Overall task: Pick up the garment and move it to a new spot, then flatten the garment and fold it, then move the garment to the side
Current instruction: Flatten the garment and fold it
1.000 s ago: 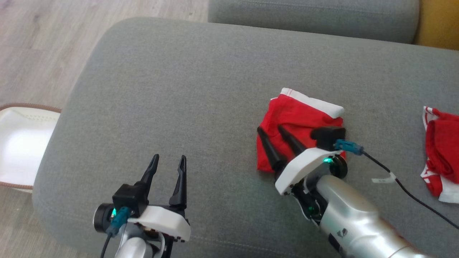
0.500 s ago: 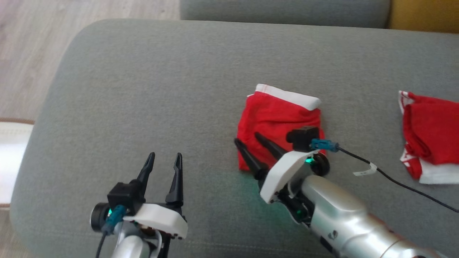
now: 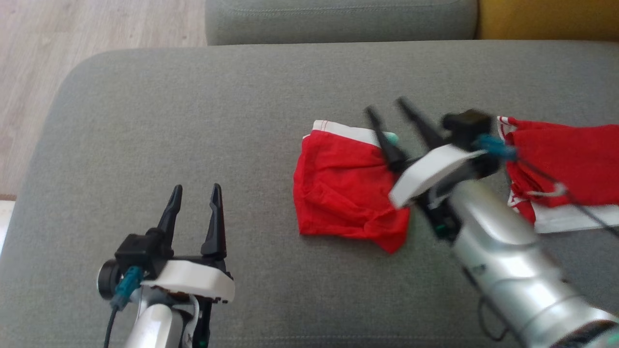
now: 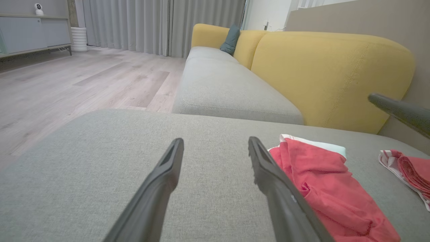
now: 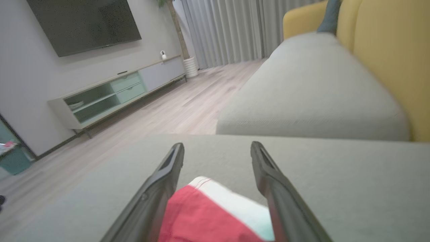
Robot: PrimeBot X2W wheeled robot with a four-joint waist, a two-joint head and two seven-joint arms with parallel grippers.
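Observation:
A folded red garment [image 3: 346, 193] with a white waistband lies flat on the grey sofa cushion [image 3: 193, 106]. My right gripper [image 3: 387, 108] hangs open and empty over the garment's far right corner, blurred by motion. In the right wrist view the garment [image 5: 201, 218] lies below and between the spread fingers of the right gripper [image 5: 216, 146]. My left gripper [image 3: 196, 188] hovers open over bare cushion, left of the garment. In the left wrist view the left gripper [image 4: 215, 141] has the garment [image 4: 322, 181] to its right.
A second red and white garment [image 3: 566, 164] lies folded on the cushion's right, partly behind my right arm, and shows as the second garment [image 4: 410, 171]. A yellow sofa back [image 4: 336, 74] and another grey cushion [image 3: 338, 21] lie beyond. Wood floor [image 3: 34, 72] borders the cushion's left edge.
The head camera has swung right. My right gripper has lifted off the garment's near left part and moved to its far right corner, still open. The left gripper has moved slightly.

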